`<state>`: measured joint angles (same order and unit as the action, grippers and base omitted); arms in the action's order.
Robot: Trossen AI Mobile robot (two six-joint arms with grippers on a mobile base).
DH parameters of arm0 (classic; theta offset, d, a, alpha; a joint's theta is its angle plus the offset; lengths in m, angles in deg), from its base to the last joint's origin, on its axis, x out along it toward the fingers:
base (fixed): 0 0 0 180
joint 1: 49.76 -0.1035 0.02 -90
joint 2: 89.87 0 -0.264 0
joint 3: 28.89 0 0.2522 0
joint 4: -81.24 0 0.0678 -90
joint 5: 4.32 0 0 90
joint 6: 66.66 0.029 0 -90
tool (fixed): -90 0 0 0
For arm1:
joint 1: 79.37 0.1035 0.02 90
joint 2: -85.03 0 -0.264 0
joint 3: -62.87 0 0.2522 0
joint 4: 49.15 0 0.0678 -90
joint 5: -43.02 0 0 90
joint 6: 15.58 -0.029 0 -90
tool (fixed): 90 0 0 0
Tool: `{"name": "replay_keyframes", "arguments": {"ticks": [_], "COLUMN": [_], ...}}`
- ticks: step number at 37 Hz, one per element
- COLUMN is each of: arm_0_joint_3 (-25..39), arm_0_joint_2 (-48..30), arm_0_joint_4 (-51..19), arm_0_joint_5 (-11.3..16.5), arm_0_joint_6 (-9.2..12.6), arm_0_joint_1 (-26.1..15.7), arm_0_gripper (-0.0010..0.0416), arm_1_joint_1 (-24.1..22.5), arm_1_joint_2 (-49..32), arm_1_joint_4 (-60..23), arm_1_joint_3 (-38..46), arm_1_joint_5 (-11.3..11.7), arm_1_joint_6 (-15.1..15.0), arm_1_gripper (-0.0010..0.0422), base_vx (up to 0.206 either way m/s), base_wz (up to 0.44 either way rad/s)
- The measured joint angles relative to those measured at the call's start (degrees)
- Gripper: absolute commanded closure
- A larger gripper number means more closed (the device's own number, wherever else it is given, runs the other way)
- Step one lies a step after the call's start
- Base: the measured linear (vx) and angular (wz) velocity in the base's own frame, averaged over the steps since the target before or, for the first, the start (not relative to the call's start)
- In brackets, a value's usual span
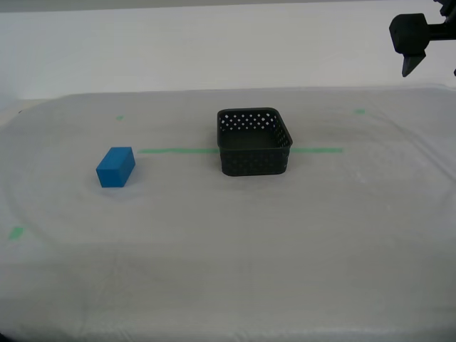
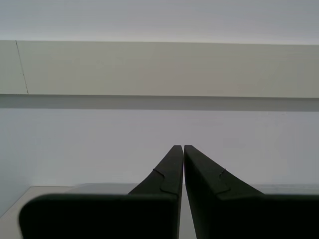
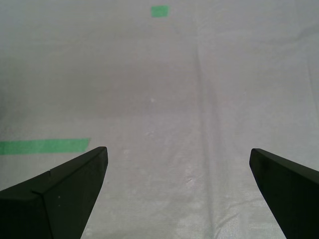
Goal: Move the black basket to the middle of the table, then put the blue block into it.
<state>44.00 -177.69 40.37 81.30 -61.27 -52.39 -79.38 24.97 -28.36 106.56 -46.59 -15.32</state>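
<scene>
— Where are things sitting right now?

— The shallow black plastic basket with perforated walls (image 1: pixel 254 142) is resting near the centre of the exterior view, straddling the thin green tape line (image 1: pixel 178 150) on the white-grey cloth-covered table (image 1: pixel 285 242). The small bright-blue rectangular block (image 1: pixel 115 167) is lying well apart from it, toward the exterior view's left.

— And your grippers?

— My first gripper (image 3: pixel 177 194) is hovering with its jaws spread wide over bare cloth, nothing between them. My second gripper (image 2: pixel 183 169) is pointing at a pale wall, jaws pressed together and empty. One arm is showing at the upper right of the exterior view.

— So what is the step asking for?

— I am judging the basket placed, so the block is next. Its faces are looking smooth and hard, so I should be squaring the jaws on two parallel sides; the cloth is looking wrinkled and soft, so I should avoid dragging on it
</scene>
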Motion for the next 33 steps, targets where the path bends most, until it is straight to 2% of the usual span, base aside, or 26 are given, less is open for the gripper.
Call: {"name": "replay_keyframes", "arguments": {"ticks": [10, 12, 15, 17, 33], "arm_0_joint_3": [0.00, 0.00, 0.00, 0.00, 0.00], "arm_0_joint_2": [0.00, 0.00, 0.00, 0.00, 0.00], "arm_0_joint_4": [0.00, 0.00, 0.00, 0.00, 0.00], "arm_0_joint_5": [-0.02, 0.00, 0.00, -0.02, -0.02], "arm_0_joint_6": [0.00, 0.00, 0.00, 0.00, 0.00], "arm_0_joint_1": [0.00, 0.09, -0.02, 0.02, 0.02], "arm_0_gripper": [0.0007, 0.0007, 0.0007, 0.0007, 0.0007], "arm_1_joint_1": [0.00, 0.00, 0.00, 0.00, 0.00], "arm_1_joint_2": [0.00, 0.00, 0.00, 0.00, 0.00], "arm_1_joint_4": [0.00, 0.00, 0.00, 0.00, 0.00], "arm_1_joint_3": [0.02, 0.02, 0.02, 0.02, 0.02], "arm_1_joint_5": [0.00, 0.07, 0.59, 0.61, 0.61], "arm_1_joint_6": [-0.74, -4.04, -10.51, -12.37, -12.50], "arm_1_gripper": [0.0412, 0.0412, 0.0412, 0.0412, 0.0412], "base_vx": [0.000, 0.000, 0.000, 0.000, 0.000], "base_wz": [0.000, 0.000, 0.000, 0.000, 0.000]}}
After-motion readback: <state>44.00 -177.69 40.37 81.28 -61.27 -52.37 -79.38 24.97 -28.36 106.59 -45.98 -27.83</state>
